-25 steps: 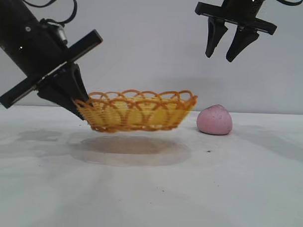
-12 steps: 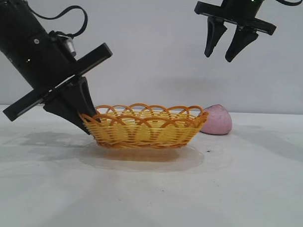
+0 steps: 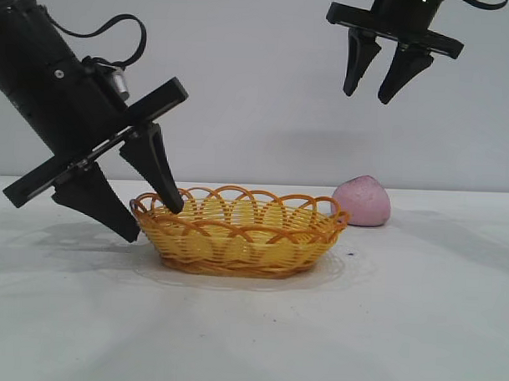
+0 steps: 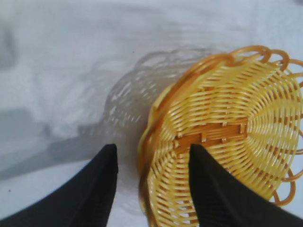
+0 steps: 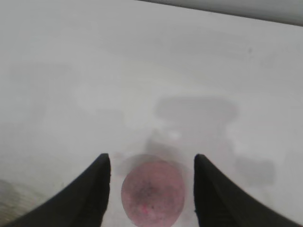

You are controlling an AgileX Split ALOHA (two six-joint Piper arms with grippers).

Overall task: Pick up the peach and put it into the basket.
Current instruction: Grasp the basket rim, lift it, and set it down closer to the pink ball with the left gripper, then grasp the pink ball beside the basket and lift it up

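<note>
The yellow wicker basket (image 3: 244, 240) with an orange looped rim sits on the white table. My left gripper (image 3: 151, 220) is open at its left end, one finger inside the rim and one outside, not pinching it. The left wrist view shows the basket (image 4: 236, 109) with its rim between the spread fingers of the left gripper (image 4: 152, 153). The pale pink peach (image 3: 363, 203) rests on the table just behind the basket's right end. My right gripper (image 3: 368, 94) hangs open high above the peach. In the right wrist view the peach (image 5: 152, 191) lies between the fingers of the right gripper (image 5: 151, 158), far below.
The white table (image 3: 400, 329) stretches in front of and to the right of the basket. A plain grey wall stands behind. Nothing else is on the table.
The left gripper carried the basket rightwards and down onto the table, then opened and let go of the rim. The right gripper and the peach have not moved.
</note>
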